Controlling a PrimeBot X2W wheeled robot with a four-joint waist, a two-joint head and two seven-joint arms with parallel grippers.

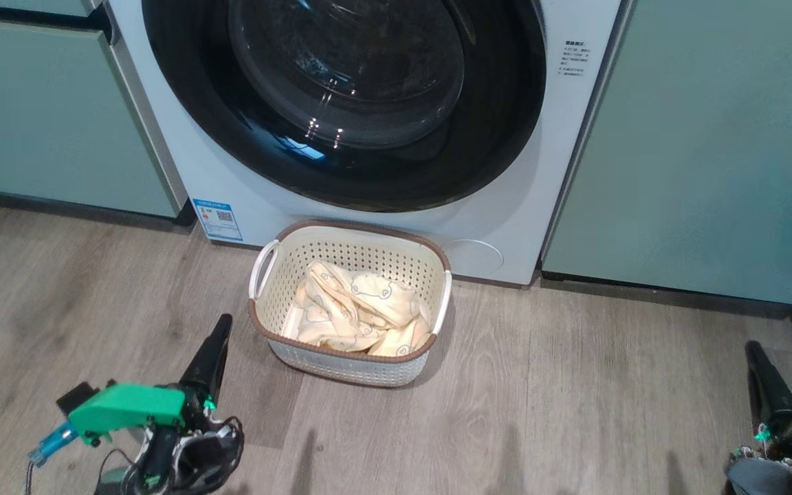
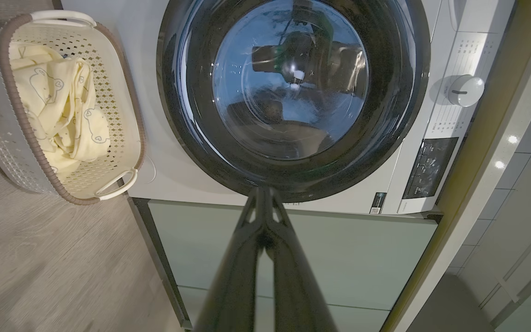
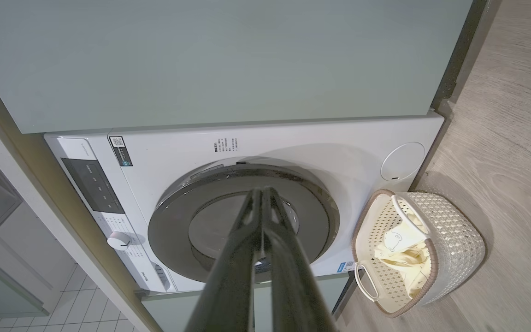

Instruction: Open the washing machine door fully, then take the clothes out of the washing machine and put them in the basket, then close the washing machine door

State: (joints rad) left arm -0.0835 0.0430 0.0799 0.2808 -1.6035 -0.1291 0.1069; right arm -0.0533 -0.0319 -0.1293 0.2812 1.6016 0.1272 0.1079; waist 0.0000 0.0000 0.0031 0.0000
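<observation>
Since the pale yellow fabric clothes [image 1: 355,309] lie in the cream perforated plastic basket [image 1: 361,227] at centre frame, below the closed black-rimmed round door [image 1: 506,137], we hold left gripper [image 1: 223,324] and right gripper [image 1: 755,354] pinched together, empty, in the lower corners.

I am working in what is looking like a home's fitted kitchen or laundry nook. A white front-loading washing machine [image 1: 520,227] is sitting built in between flat pale green cabinets [image 1: 698,151] on a grey wood-plank floor [image 1: 575,399], with white tiles [image 3: 85,304] showing past its top. A small cream basket [image 1: 361,225] is holding pale yellow clothes [image 1: 361,309] just before it.
</observation>
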